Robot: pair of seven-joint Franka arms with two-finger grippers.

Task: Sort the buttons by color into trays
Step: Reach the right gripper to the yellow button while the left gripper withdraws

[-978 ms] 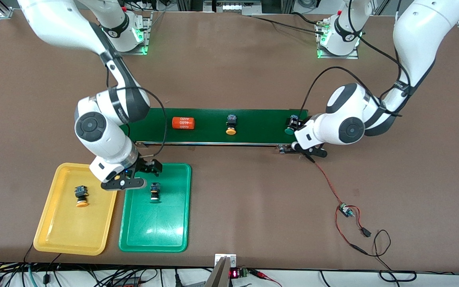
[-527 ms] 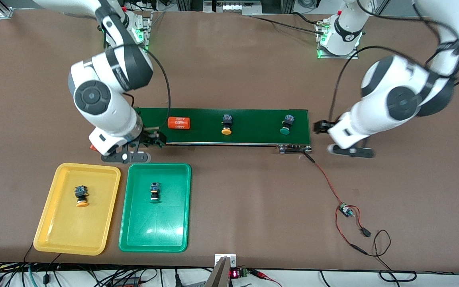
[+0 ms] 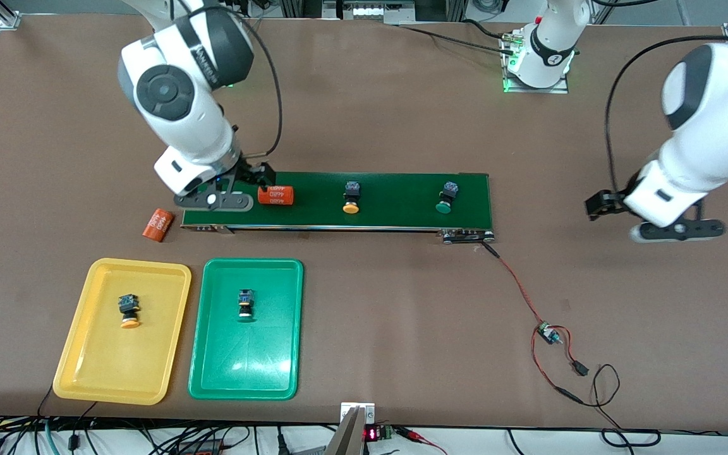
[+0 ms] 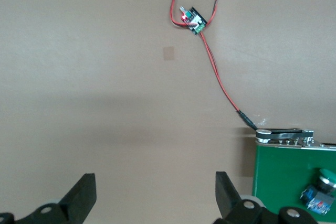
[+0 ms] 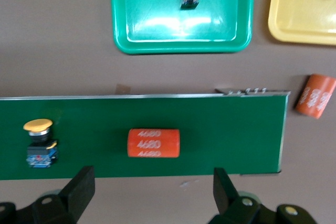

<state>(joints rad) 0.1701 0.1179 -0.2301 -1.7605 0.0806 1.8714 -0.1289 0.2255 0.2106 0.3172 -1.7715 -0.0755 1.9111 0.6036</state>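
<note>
Two buttons lie on the conveyor belt (image 3: 395, 202): an orange-capped one (image 3: 351, 198) and a green-capped one (image 3: 447, 196). Another orange-capped button (image 3: 127, 311) lies in the yellow tray (image 3: 86, 373). Another green-capped one (image 3: 246, 303) lies in the green tray (image 3: 275, 379). My right gripper (image 3: 244, 180) is open and empty, up over the belt's end toward the right arm, beside an orange "4680" cylinder (image 3: 275, 195). Its wrist view shows that cylinder (image 5: 153, 142), the orange-capped button (image 5: 40, 142) and both trays. My left gripper (image 3: 607, 205) is open and empty over bare table at the left arm's end.
A second orange cylinder (image 3: 158, 224) lies on the table off the belt's end, above the yellow tray in the front view. A red wire runs from the belt's other end to a small circuit board (image 3: 548, 333). The board also shows in the left wrist view (image 4: 193, 19).
My right gripper rose from the trays to over the belt's end. My left gripper pulled away from the green-capped button toward its own table end. The belt's items shifted toward the right arm's end.
</note>
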